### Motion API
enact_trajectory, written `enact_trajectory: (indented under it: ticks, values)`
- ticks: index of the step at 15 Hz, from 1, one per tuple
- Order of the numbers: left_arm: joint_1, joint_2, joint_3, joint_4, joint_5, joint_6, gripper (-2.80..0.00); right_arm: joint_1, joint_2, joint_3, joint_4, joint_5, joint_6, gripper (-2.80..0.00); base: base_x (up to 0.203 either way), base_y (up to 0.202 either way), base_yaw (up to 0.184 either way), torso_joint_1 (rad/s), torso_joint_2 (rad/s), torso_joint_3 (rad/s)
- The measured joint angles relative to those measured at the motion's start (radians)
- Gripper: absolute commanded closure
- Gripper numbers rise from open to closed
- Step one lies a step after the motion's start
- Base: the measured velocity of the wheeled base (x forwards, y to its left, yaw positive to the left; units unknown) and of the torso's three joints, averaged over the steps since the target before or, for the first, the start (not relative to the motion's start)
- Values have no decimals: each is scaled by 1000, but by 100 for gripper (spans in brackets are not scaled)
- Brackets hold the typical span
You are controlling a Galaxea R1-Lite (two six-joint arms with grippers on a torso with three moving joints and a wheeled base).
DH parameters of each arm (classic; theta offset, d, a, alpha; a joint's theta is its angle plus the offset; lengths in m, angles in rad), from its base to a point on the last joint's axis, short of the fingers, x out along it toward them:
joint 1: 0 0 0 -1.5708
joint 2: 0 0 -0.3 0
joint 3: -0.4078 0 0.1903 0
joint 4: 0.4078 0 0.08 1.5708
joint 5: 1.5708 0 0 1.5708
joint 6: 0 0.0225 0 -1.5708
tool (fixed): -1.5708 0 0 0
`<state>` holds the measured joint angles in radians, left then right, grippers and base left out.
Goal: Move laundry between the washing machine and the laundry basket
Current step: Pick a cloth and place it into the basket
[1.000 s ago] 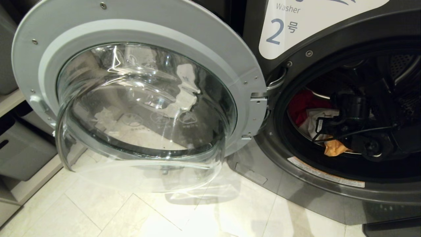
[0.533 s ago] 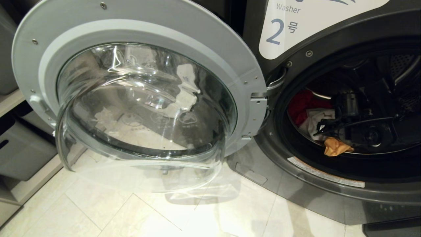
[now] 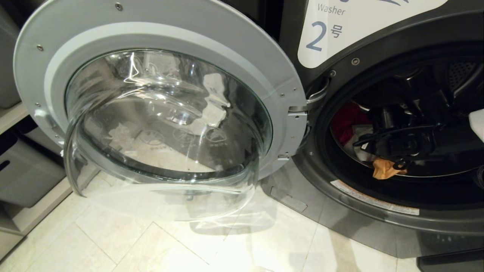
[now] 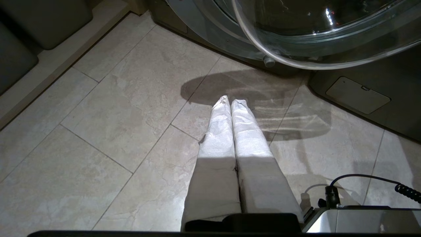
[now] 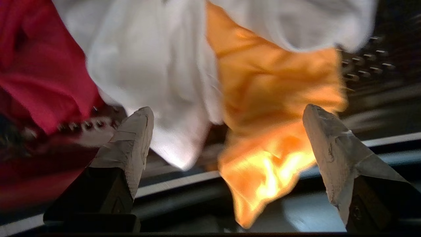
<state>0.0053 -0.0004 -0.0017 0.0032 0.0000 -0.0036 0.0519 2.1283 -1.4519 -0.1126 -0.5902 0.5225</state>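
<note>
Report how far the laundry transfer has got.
Done: the door of the washing machine stands wide open. In hand: the right gripper is inside the drum, open, holding nothing, facing the white garment and orange garment, with the red garment beside them. Left: all three garments lie in the drum; no basket is in view. The left gripper hangs shut over the floor.
</note>
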Motion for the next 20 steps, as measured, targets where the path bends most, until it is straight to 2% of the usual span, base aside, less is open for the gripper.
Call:
enact_trajectory:
  ticks: [4,10,17,20]
  values:
    - [0,0,0,0,0,0,0,-1,81,-128,13,0,-3,-280,0,0,0,0,0,0]
    - [0,0,0,0,0,0,0,-32,226,-396,119,0,-10,-280,0,0,0,0,0,0]
    - [0,0,0,0,0,0,0,-117,298,-446,123,1,-69,-280,0,0,0,0,0,0]
    - [0,0,0,0,0,0,0,-129,317,-458,124,6,-69,-280,0,0,0,0,0,0]
